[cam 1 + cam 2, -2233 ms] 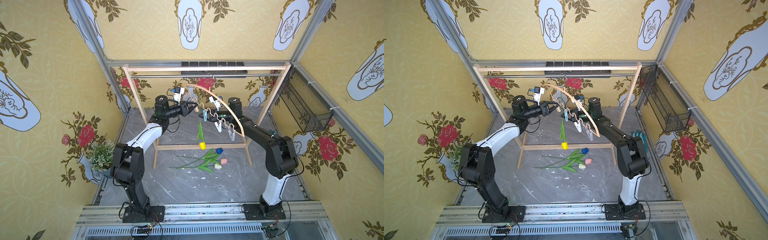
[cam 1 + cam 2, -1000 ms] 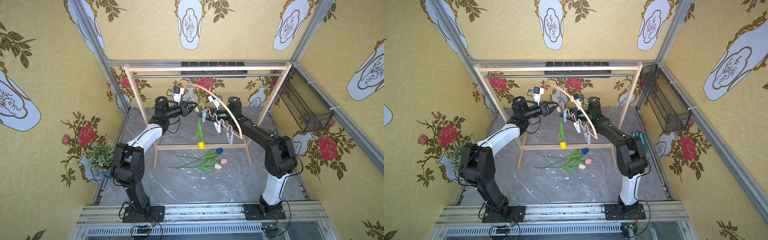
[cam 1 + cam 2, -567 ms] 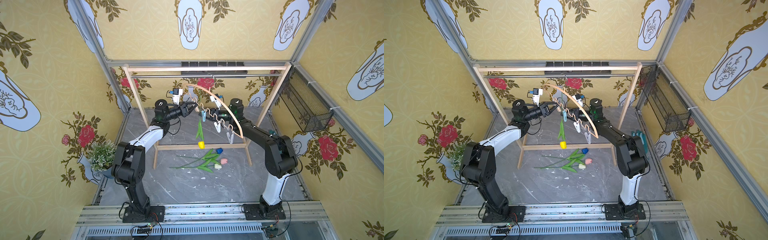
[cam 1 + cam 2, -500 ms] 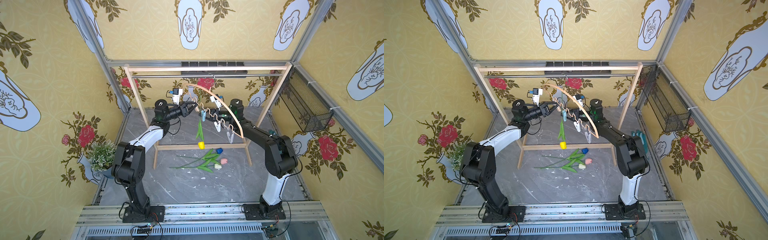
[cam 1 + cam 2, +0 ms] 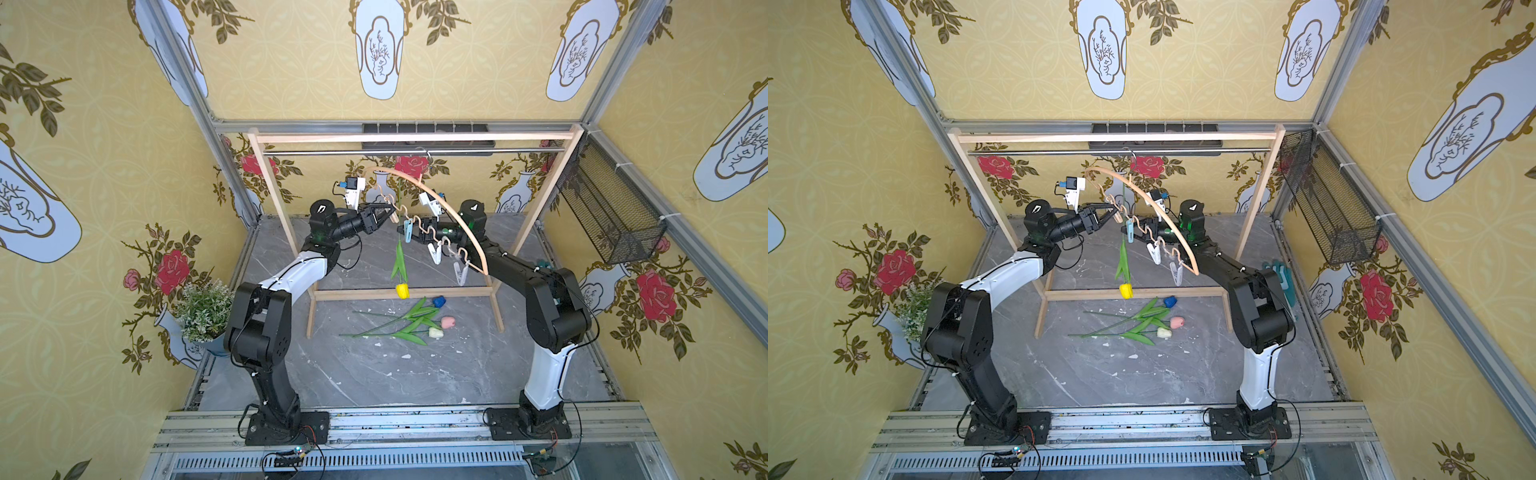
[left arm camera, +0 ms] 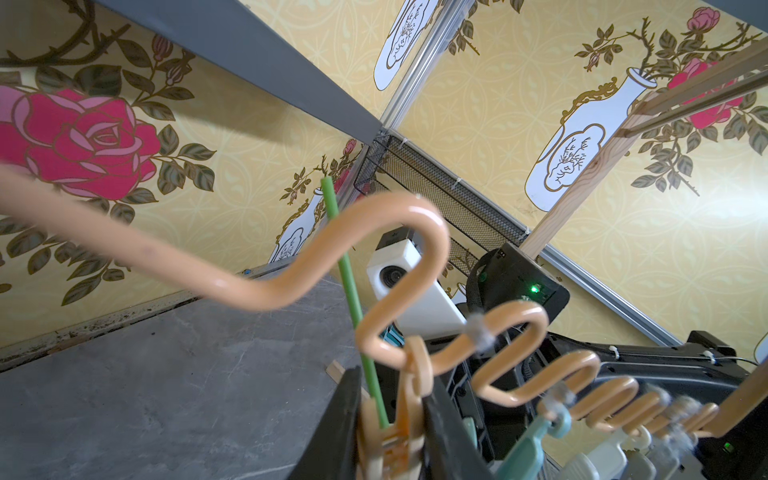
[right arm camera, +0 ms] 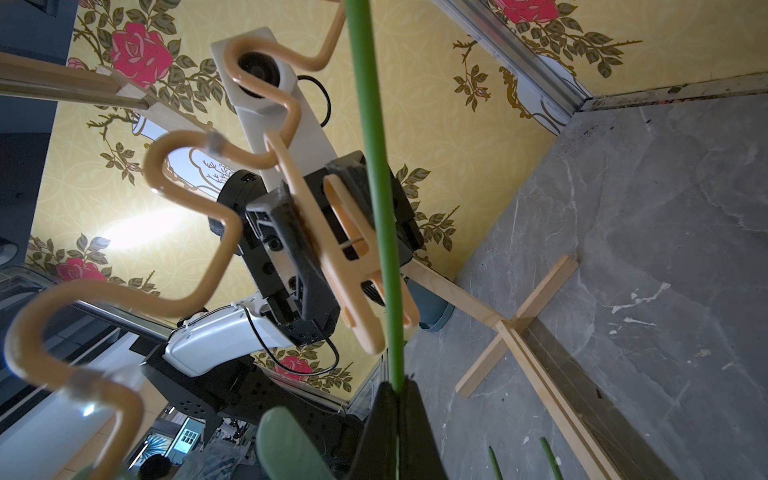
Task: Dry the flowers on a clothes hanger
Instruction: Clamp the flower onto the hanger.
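Observation:
The clothes hanger [image 5: 454,217] [image 5: 1159,209] hangs tilted from the rack's rail, with pastel clothespins on its wavy bar [image 6: 419,232]. My left gripper [image 5: 390,212] [image 5: 1115,212] [image 6: 390,411] is shut on the peach clothespin [image 6: 401,432] [image 7: 332,249], squeezing it. Of the flowers, the yellow tulip [image 5: 402,290] [image 5: 1126,290] hangs head down. Its green stem [image 6: 353,291] [image 7: 376,166] crosses the mouth of that pin. My right gripper [image 5: 400,229] [image 5: 1124,227] [image 7: 397,390] is shut on the stem just below the pin. The blue [image 5: 438,301], pink [image 5: 447,321] and white [image 5: 434,332] tulips lie on the floor.
A big wooden rack with a metal rail [image 5: 415,152] straddles the back of the cell; its low crossbar [image 5: 365,294] runs behind the yellow head. A potted plant [image 5: 203,307] stands at the left wall. A black wire basket [image 5: 611,216] hangs on the right wall.
My left arm has shifted slightly with the pin in its grip, and the hanger's low end has swung a little. The right gripper and the yellow tulip have moved slightly too.

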`<state>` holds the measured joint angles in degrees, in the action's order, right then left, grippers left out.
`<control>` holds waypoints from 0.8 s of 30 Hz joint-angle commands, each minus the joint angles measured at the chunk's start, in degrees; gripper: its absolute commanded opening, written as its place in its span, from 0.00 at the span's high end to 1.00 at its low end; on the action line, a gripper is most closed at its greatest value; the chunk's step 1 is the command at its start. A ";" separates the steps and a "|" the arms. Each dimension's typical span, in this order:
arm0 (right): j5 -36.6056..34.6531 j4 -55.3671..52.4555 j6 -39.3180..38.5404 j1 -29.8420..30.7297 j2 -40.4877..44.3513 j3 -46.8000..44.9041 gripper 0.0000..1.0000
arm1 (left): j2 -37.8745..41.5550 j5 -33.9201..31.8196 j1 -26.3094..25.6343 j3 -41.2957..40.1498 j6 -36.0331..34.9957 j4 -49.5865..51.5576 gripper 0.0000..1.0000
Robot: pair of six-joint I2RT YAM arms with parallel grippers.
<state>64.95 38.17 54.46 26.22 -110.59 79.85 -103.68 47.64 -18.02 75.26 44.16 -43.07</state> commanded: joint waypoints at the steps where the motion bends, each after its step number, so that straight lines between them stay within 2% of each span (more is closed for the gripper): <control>1: 0.98 4.45 1.11 0.41 -0.42 0.58 1.00 | -0.55 0.44 -0.08 0.16 0.20 -2.33 0.79; 17: 1.72 3.94 1.22 0.76 -0.87 3.01 1.00 | -0.45 0.79 -0.35 0.06 -0.13 -2.41 0.80; 24: 1.02 1.78 -1.26 0.41 0.85 1.27 1.00 | -0.24 0.54 -0.39 -0.29 -0.58 -2.45 0.79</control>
<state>65.54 38.70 54.96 26.83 -110.93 81.62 -103.70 48.03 -18.39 75.24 44.36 -44.07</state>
